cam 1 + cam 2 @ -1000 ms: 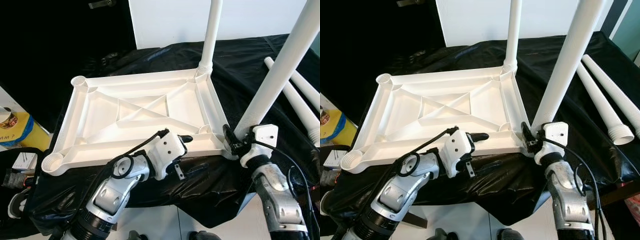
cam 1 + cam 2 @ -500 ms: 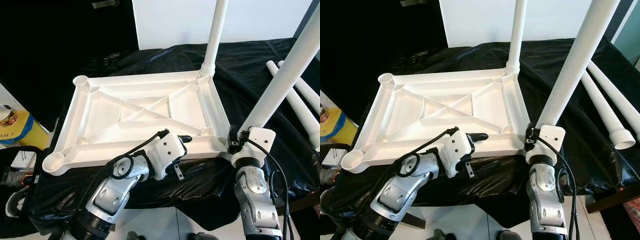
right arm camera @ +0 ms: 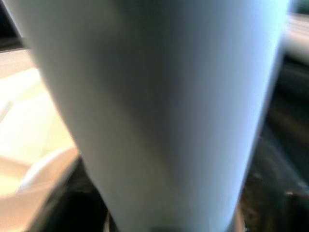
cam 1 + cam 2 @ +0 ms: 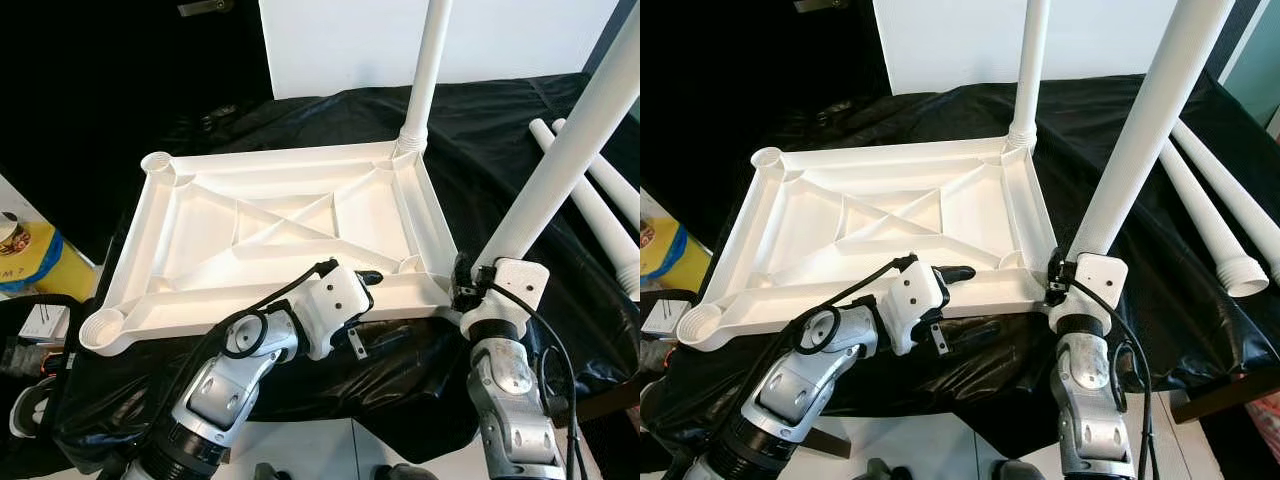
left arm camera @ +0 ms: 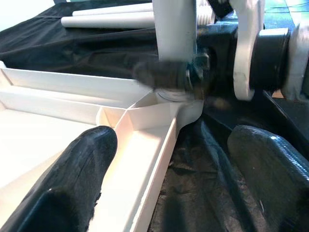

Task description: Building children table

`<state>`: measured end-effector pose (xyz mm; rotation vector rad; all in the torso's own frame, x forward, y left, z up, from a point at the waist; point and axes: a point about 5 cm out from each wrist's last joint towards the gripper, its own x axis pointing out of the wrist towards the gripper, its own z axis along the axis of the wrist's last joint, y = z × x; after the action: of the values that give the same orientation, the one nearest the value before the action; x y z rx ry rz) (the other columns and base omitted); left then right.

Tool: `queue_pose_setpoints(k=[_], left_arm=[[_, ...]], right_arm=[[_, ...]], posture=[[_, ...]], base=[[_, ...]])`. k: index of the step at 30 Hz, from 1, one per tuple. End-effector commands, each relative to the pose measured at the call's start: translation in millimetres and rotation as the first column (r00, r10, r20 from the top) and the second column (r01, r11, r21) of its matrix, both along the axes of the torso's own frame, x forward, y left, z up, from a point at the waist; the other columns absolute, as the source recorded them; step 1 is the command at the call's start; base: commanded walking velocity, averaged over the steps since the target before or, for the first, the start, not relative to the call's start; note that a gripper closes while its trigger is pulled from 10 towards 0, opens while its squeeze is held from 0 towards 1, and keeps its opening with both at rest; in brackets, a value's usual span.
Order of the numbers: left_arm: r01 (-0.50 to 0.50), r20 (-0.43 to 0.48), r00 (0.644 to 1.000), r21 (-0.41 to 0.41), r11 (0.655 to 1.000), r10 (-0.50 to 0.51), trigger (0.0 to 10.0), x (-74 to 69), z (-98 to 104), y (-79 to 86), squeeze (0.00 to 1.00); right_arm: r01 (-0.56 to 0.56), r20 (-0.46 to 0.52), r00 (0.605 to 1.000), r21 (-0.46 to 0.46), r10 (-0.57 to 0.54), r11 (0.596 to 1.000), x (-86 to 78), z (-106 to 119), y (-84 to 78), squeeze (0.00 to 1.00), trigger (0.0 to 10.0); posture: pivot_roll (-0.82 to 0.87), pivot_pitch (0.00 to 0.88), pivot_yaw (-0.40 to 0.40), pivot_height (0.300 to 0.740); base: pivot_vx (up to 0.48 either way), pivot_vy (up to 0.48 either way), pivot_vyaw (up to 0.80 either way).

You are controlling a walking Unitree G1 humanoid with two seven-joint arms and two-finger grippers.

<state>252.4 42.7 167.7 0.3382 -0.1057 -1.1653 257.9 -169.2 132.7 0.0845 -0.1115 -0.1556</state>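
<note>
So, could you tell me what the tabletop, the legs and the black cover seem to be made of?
Tabletop: likely moulded plastic, matte white, judging by the cast ribs and round corner sockets.
Legs: probably the same white plastic, smooth tubes; a loose one shows a threaded end.
Cover: thin black sheet, plastic film or coated fabric, since it wrinkles and glints.

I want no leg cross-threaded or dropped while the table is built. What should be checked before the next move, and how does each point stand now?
1. Right gripper closed on the near-right leg at its base: ok.
2. That leg fully seated in its corner socket: cannot tell, the gripper hides the joint.
3. Left gripper steadying the tabletop front rim, fingers astride it: ok.
4. Far-right leg upright in its socket: ok.
5. Both left sockets fitted: not ok.
6. Spare legs at hand on the black cloth: ok.
</note>
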Motion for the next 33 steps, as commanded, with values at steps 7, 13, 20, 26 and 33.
queue_pose_setpoints(k=[7, 13, 20, 26, 33], left_arm=[[-0.038, 0.011, 0.999, -0.002, 0.999, 0.038, 10.0, 2.0, -2, 0.1, 0.00], [-0.037, 0.011, 0.999, 0.001, 0.999, 0.037, 10.0, 3.5, -1, 1.6, 0.00], [-0.045, 0.022, 0.999, 0.012, 0.999, 0.044, 10.0, 8.7, 0, 6.7, 0.00], [-0.070, 0.021, 0.997, -0.006, 0.998, 0.070, 10.0, 13.3, 4, 9.3, 0.00], [-0.059, 0.017, 0.998, -0.007, 0.998, 0.059, 10.0, 11.1, 2, 7.3, 0.00]], right_arm=[[-0.184, 0.032, 0.982, -0.017, 0.184, 0.983, -1.3, 6, -13.1, 1.00, 10.0], [-0.321, 0.044, 0.945, -0.079, 0.325, 0.944, -0.6, 14, -21.9, 1.00, 10.0], [-0.493, 0.013, 0.863, -0.198, 0.505, 0.847, 9.0, 28, -32.1, 0.00, 10.0], [-0.538, -0.021, 0.835, -0.235, 0.549, 0.809, 20.6, 30, -34.0, 0.00, 10.0], [-0.609, -0.065, 0.787, -0.243, 0.614, 0.755, 23.4, 23, -33.2, 0.00, 0.0]], posture=[[-0.19, 0.150, 0.065, 0.740], [-0.19, 0.154, 0.066, 0.740], [-0.18, 0.147, 0.060, 0.740], [-0.18, 0.144, 0.055, 0.740], [-0.18, 0.141, 0.052, 0.740]], base=[[0.000, 0.000, 0.00], [0.000, 0.000, 0.00], [0.000, 0.000, 0.00], [0.000, 0.000, 0.00], [0.000, 0.000, 0.00]])
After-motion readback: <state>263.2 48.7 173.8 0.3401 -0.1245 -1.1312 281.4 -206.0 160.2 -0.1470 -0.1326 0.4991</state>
